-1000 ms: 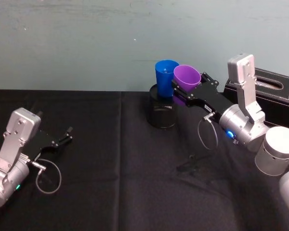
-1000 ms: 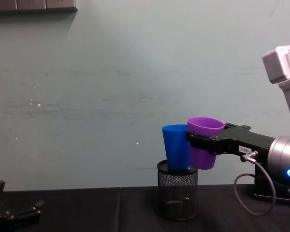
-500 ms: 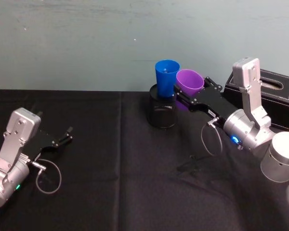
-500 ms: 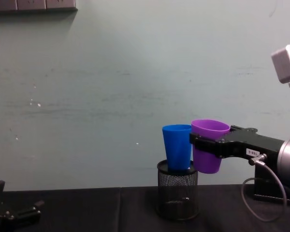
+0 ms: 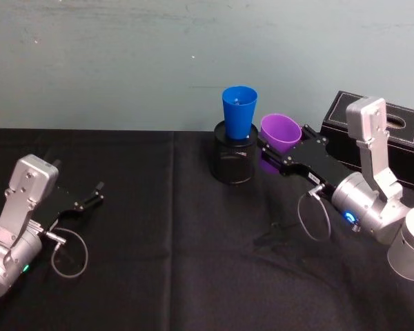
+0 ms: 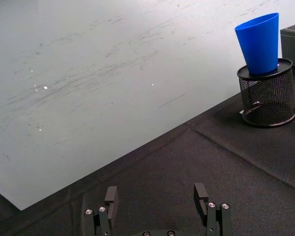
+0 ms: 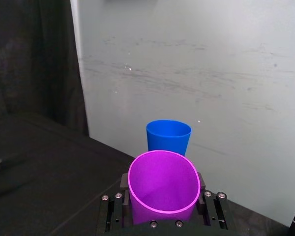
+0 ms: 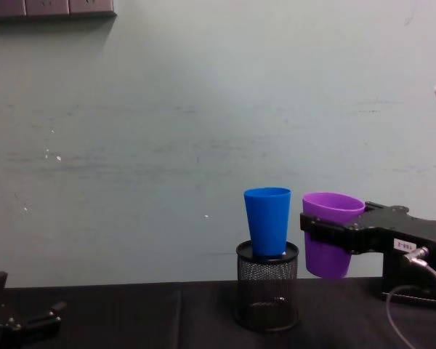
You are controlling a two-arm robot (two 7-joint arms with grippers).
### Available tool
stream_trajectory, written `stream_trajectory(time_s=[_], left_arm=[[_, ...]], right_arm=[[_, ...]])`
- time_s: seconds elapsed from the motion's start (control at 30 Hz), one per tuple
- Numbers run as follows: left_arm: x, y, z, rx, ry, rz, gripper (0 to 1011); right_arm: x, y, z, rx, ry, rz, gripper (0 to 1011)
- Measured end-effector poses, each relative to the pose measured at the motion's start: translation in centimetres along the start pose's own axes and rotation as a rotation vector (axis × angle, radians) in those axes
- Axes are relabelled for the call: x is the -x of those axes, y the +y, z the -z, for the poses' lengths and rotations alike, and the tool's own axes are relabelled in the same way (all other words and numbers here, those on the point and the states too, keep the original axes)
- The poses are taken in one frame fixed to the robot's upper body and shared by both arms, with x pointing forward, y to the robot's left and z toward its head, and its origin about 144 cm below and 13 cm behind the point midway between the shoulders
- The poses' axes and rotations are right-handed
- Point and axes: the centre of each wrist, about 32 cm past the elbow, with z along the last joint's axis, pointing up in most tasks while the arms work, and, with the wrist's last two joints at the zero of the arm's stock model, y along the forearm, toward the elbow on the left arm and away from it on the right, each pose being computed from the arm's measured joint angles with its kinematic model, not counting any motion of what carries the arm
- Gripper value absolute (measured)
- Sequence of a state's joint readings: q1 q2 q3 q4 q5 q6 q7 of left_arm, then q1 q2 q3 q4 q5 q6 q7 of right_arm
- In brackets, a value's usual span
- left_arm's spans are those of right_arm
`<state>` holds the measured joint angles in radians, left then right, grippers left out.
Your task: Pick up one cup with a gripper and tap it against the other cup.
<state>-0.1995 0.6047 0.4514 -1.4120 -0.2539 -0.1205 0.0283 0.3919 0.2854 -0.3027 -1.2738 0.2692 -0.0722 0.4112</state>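
My right gripper [image 5: 281,149] [image 8: 327,235] [image 7: 163,212] is shut on the purple cup [image 5: 280,132] [image 8: 328,234] [image 7: 162,188], holding it upright above the table. The cup hangs just right of the tall blue cup [image 5: 239,112] [image 8: 267,221] [image 7: 168,136] [image 6: 259,43], with a small gap between them. That blue cup stands upright on top of a black mesh holder [image 5: 232,160] [image 8: 267,285] [image 6: 266,98]. My left gripper [image 5: 91,197] [image 6: 157,202] rests open near the table's left edge, far from both cups.
A black box [image 5: 393,138] sits at the back right, behind my right arm. Black cloth [image 5: 172,234] covers the table, and a pale wall [image 8: 203,131] stands close behind the holder.
My right gripper has carried the purple cup right and down, away from the blue cup, which it was touching a second ago. The left arm stayed still.
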Motion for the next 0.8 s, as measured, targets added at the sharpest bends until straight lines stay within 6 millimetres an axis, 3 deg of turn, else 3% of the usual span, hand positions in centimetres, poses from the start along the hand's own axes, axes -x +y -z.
stream_trajectory(time_s=[0.8], left_arm=[[0.00,0.00,0.00,0.000,0.000,0.000,1011]], right_arm=[[0.08,-0.25,0.07,0.002,-0.001,-0.004,739]])
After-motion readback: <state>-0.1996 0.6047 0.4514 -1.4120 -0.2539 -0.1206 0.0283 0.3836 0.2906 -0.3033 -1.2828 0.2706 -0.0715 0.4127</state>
